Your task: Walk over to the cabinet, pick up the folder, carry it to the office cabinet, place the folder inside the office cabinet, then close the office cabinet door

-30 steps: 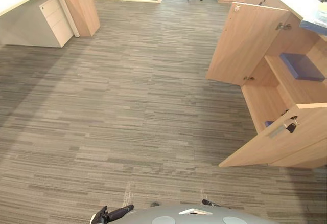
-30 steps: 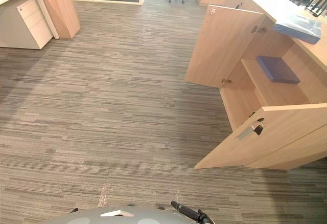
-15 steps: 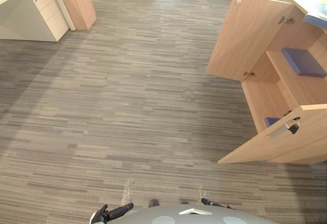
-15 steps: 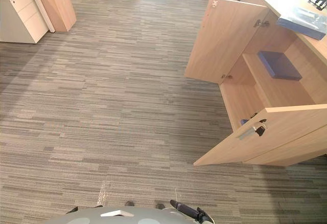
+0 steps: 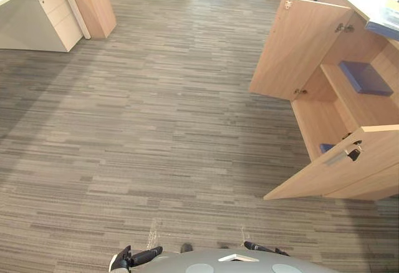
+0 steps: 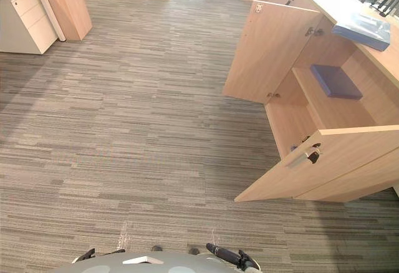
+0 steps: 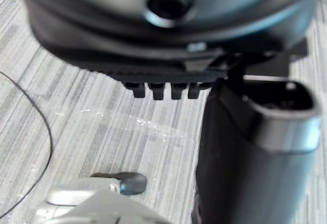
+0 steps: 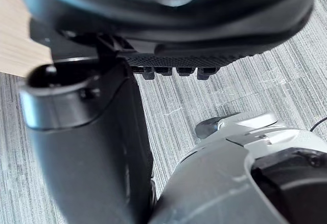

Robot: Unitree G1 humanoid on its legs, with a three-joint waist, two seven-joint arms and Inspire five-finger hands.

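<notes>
At the far left I see a white drawer unit (image 5: 59,14) under a desk; it has no part in this job. My left hand (image 5: 134,260) hangs low at my side over the carpet (image 5: 156,129), fingers relaxed and stretched out, holding nothing. My right hand (image 6: 229,257) hangs the same way on the other side, fingers loose and empty.

Further right stands the wooden cabinet with both doors swung wide: the far door (image 6: 262,52) juts out into the room, and the near door (image 6: 336,164), with its metal handle (image 6: 299,158), angles across the floor between me and the open compartment. On the shelf inside lies a flat purple-blue slab (image 6: 336,81).

What I take for the folder (image 6: 363,28) lies flat on the cabinet's top, at its front edge above the open compartment. It is ahead and to the right of both hands, well apart from them and higher up. The right hand is the nearer one. I cannot tell for sure which way its long axis runs.

My reading is that I am in the walking stage, nothing picked up yet. I would turn right and keep clear of the near door's outer corner as I approach
</notes>
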